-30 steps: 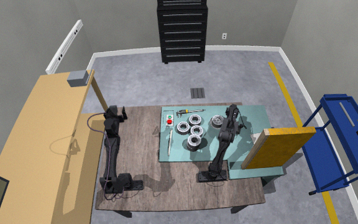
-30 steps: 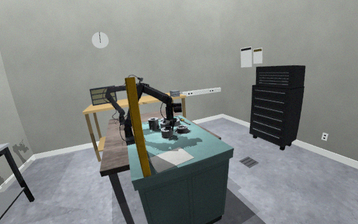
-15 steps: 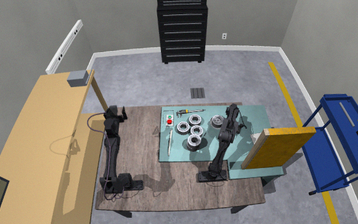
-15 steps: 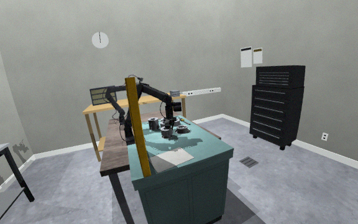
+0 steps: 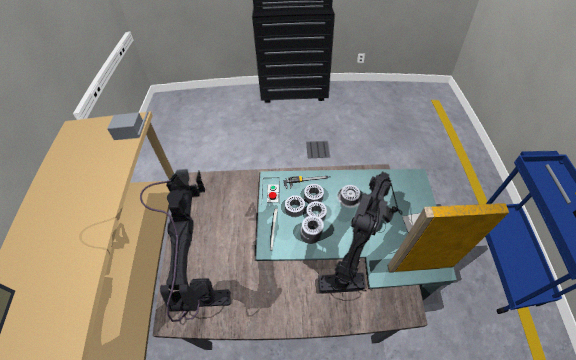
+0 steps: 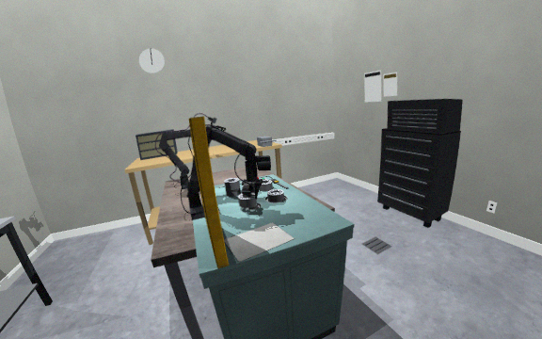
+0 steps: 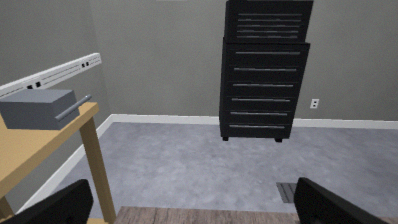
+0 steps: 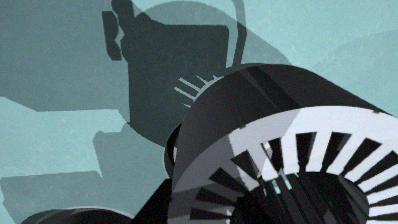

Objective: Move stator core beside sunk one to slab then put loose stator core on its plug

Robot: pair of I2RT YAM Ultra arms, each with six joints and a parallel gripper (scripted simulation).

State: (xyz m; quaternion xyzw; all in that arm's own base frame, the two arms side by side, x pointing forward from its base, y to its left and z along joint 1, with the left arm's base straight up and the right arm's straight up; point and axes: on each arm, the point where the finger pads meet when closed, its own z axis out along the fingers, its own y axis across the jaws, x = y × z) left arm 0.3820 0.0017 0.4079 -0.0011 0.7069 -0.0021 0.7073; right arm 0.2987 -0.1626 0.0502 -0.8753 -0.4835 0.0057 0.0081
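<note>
My right gripper (image 6: 252,193) (image 8: 201,188) is shut on the wall of a stator core (image 6: 247,202) (image 8: 280,90), one finger outside and one in the bore. The core hangs tilted, low over the slab area; its height is unclear, and my arm hides it in the top view. A core (image 5: 350,187) (image 6: 276,198) with a filled centre sits nearby. Loose cores (image 5: 307,192) (image 5: 287,204) (image 5: 322,210) lie grouped farther left; the front core (image 5: 312,237) (image 6: 231,186) looks taller. The slab and plugs are mostly hidden. My left gripper (image 5: 200,184) (image 7: 193,188) is open and empty, away from the cores.
A caliper (image 5: 308,179) lies behind the loose cores, a red and green button box (image 5: 273,200) and a pale bar (image 5: 273,230) beside them. An upright yellow panel (image 5: 453,240) (image 6: 207,198) stands at the right. A paper sheet (image 6: 276,237) lies on the teal top.
</note>
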